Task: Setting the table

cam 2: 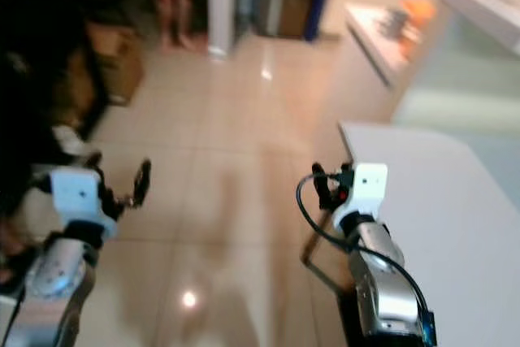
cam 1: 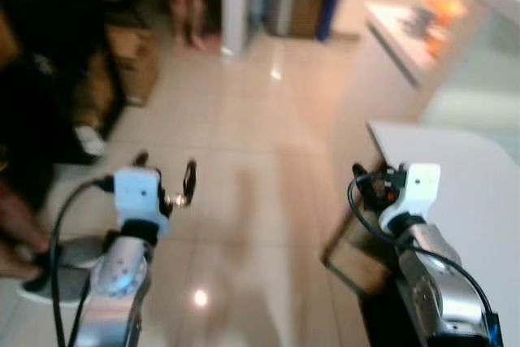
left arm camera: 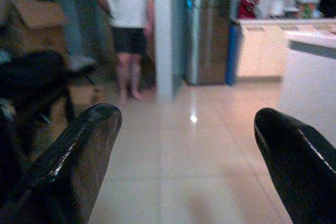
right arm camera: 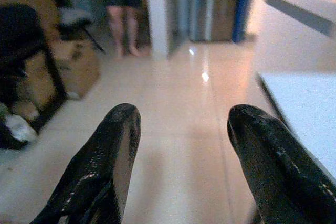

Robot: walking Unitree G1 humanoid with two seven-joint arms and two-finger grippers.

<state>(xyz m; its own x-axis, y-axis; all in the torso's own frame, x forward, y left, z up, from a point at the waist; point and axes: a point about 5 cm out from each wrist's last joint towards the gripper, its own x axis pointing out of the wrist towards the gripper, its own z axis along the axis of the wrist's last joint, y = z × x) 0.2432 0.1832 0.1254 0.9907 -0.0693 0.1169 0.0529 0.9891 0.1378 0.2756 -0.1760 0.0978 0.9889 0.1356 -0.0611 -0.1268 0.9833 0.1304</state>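
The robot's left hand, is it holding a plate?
No, the left hand is open, with just bare floor between its two black fingers.

This is a home, an open kitchen and living space with a glossy beige tiled floor (cam 1: 268, 144). A tall steel fridge (left arm camera: 207, 30) stands just beside a white pillar (left arm camera: 163, 35), with a counter (left arm camera: 273, 45) carrying kitchen items beyond it. On the pillar's other side stand a barefoot person (left arm camera: 128, 30), a cardboard box (right arm camera: 79, 64) and a dark chair (right arm camera: 26, 51).
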